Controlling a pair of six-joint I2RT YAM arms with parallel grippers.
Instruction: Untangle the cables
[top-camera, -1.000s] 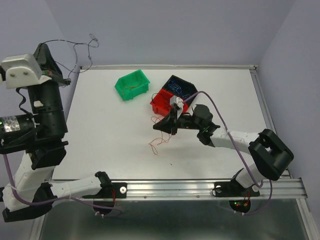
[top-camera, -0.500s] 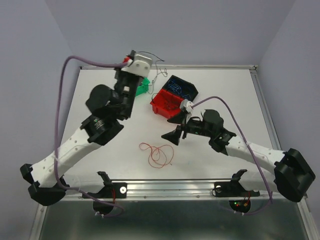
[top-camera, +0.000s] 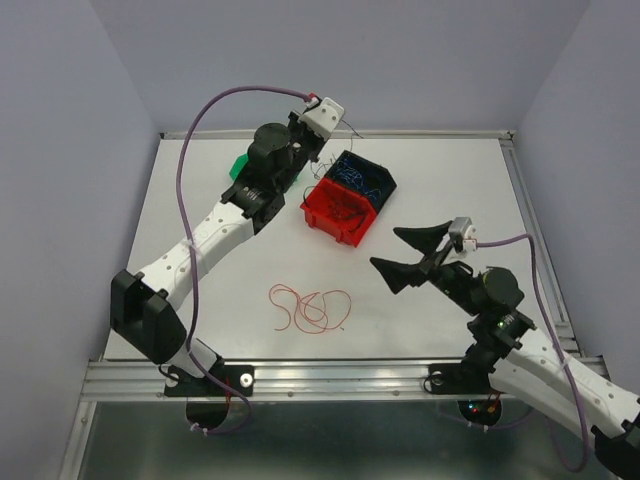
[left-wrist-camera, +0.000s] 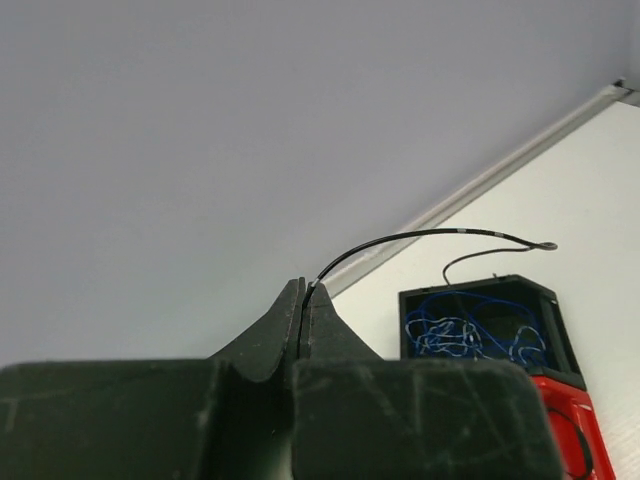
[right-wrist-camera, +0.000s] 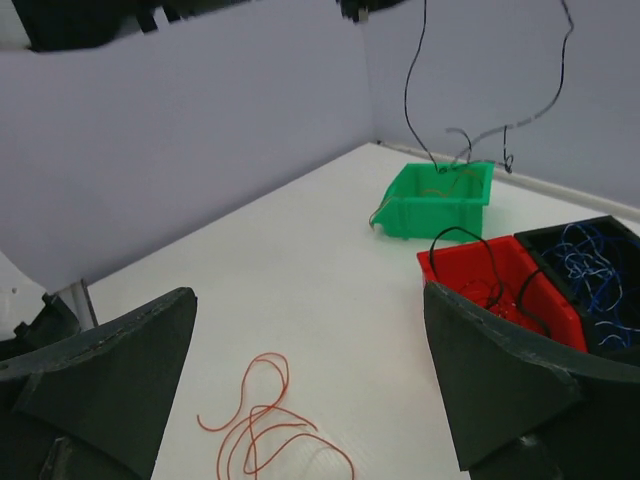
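Bright, even, diffuse light throughout.
Shadows on the white table (top-camera: 230, 270) are faint and soft-edged; high above the table, the right gripper (right-wrist-camera: 310, 292) looks slightly blurred in its wrist view.

Your left arm (top-camera: 215, 232) shows white shells between black joint housings. A purple-grey cable (top-camera: 180, 180) arches back from the gripper's white camera block (top-camera: 328, 110). The left gripper (left-wrist-camera: 303, 295) ends in scuffed matte-black fingers (left-wrist-camera: 330, 330) that taper to thin tips. Your right arm (top-camera: 550, 378) wears the same white and black. Its own purple-grey lead (top-camera: 500, 240) runs back from the right gripper (top-camera: 384, 248), whose fingers are broad black wedges. Red and green lights (top-camera: 478, 408) glow far behind it, at the base.
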